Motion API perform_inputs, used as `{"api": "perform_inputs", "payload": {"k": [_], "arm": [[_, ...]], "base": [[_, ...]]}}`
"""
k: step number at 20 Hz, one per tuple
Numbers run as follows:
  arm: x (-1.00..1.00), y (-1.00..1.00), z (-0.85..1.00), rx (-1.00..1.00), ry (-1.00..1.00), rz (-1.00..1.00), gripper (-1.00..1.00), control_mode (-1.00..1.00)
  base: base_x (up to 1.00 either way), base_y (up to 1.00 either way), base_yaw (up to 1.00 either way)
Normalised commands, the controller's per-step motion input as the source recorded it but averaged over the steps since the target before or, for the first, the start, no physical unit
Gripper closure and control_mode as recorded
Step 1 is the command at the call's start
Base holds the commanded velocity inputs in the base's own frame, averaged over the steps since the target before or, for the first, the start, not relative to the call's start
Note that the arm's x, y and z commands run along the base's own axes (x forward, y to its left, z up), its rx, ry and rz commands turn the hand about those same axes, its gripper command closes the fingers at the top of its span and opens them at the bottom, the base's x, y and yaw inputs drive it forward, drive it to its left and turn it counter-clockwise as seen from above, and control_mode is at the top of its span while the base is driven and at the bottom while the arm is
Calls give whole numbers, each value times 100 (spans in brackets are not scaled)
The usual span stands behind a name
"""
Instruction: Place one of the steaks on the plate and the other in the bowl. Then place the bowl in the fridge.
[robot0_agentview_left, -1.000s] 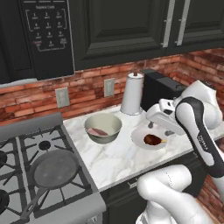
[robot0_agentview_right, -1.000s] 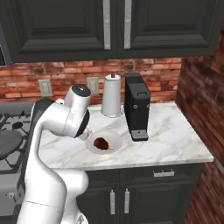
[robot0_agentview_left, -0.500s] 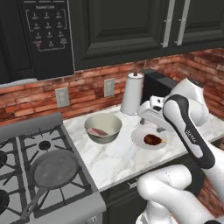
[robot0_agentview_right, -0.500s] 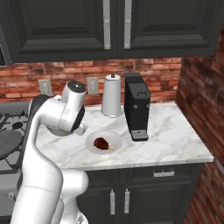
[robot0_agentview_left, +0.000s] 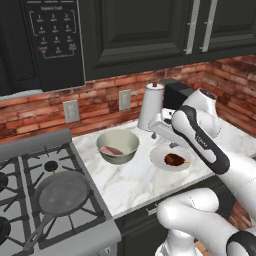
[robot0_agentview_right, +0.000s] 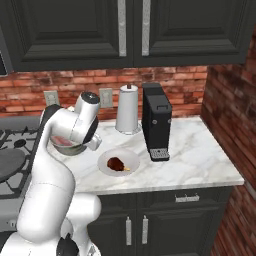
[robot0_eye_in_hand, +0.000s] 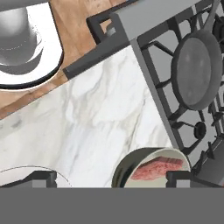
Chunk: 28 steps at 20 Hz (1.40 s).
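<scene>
Bare marble counter (robot0_eye_in_hand: 96, 113) lies open ahead of the jaws; the bowl (robot0_eye_in_hand: 151, 168) sits by one fingertip, the stove (robot0_eye_in_hand: 183, 65) and frying pan (robot0_eye_in_hand: 197, 70) beyond it.

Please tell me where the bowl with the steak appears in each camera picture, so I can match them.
Left base view: the bowl sits centre-left on the counter, right of the stove.
Right base view: far left, partly behind the arm.
Hand view: bottom edge, right of centre.
Shared landmark: the frying pan on the stove.

Marble counter (robot0_agentview_left: 131, 180), bowl (robot0_agentview_left: 118, 147), plate (robot0_agentview_left: 171, 158), paper-towel roll (robot0_agentview_left: 150, 106), coffee machine (robot0_agentview_right: 156, 121)
</scene>
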Motion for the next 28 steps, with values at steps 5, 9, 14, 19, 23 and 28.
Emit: {"api": "perform_inputs", "payload": {"k": [5, 9, 14, 19, 23, 28], "arm": [[47, 23, -21, 0, 7, 0, -100, -100], [26, 28, -17, 0, 0, 0, -100, -100], [16, 3, -38, 0, 0, 0, -100, -100], [15, 0, -26, 0, 0, 0, -100, -100], [20, 2, -16, 0, 0, 0, -100, -100], [29, 7, -13, 0, 0, 0, -100, -100]], "base": [[0, 0, 0], [0, 0, 0], [0, 0, 0], [0, 0, 0], [0, 0, 0], [0, 0, 0]]}}
